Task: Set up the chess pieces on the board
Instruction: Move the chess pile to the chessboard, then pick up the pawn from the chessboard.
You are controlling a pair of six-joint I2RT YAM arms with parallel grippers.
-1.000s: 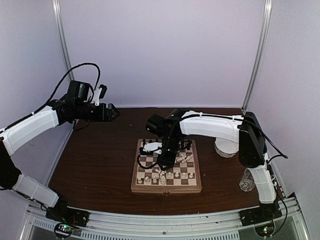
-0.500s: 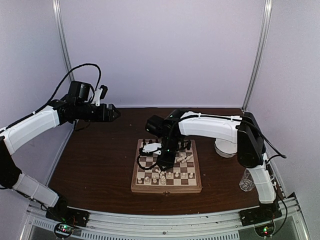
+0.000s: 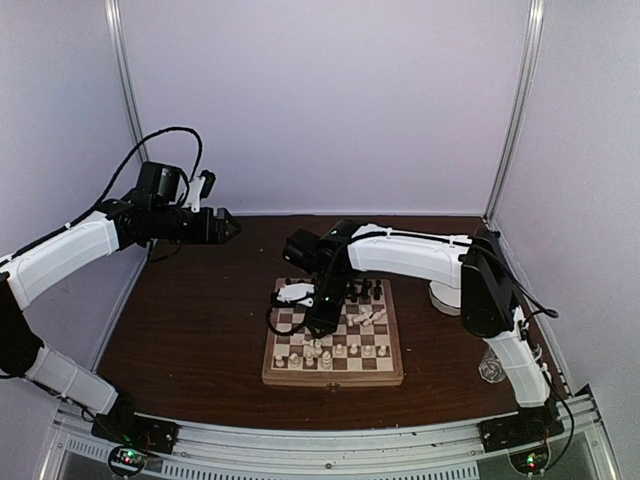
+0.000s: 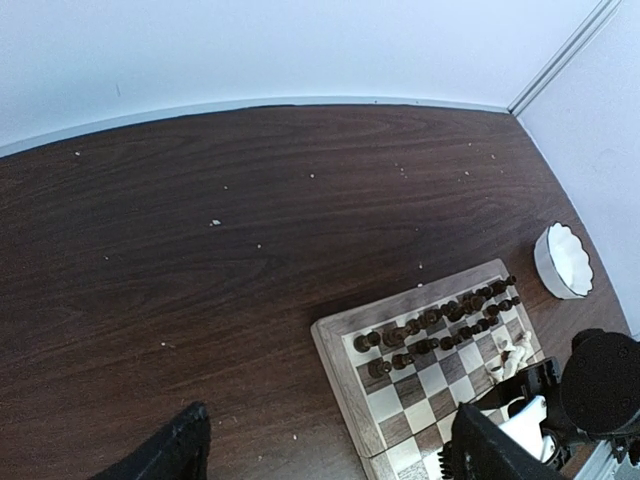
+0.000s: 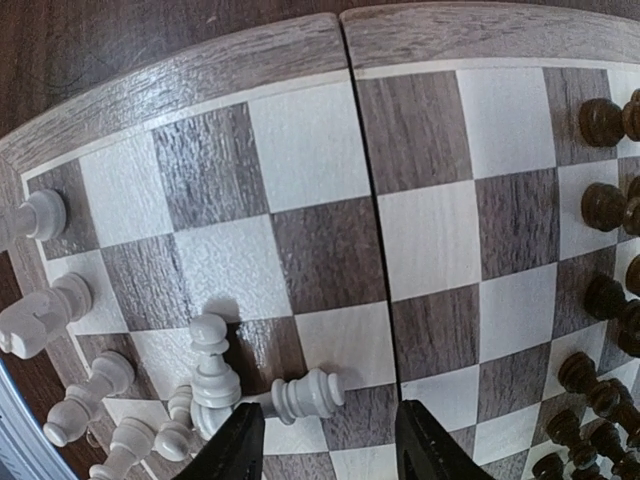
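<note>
Along the near edge of the dark brown wooden bench (image 3: 190, 340) sit the bases of both arms. Just beyond them, right of centre, lies the square wooden chessboard with light and dark brown checks and a tan border (image 3: 334, 377). Cream-white turned chess pieces (image 3: 326, 352) stand in its nearest rows, some upright and some bunched and tilted.

The right arm reaches in from the right and bends down over the left half of the board. Its black right fingers (image 5: 232, 448) hang low above the squares, spread apart and grasping nothing. 1 toppled cream-white piece (image 5: 308, 393) lies on its side just ahead of the gap between the tips. Whether either tip touches it, I cannot tell. Beside it 1 taller cream piece (image 5: 212, 365) stands upright.

Farther in, a few more cream pieces (image 3: 374, 318) lie heaped near the board's right edge. Dark brown turned chess pieces (image 4: 440, 320) fill the 2 farthest rows.

Past the board's far right corner a white scalloped bowl (image 4: 563, 260) rests on the bench, apart from the board.

High over the far left corner of the bench, well apart from everything, the left fingers (image 3: 225, 226) are released and hold nothing.
</note>
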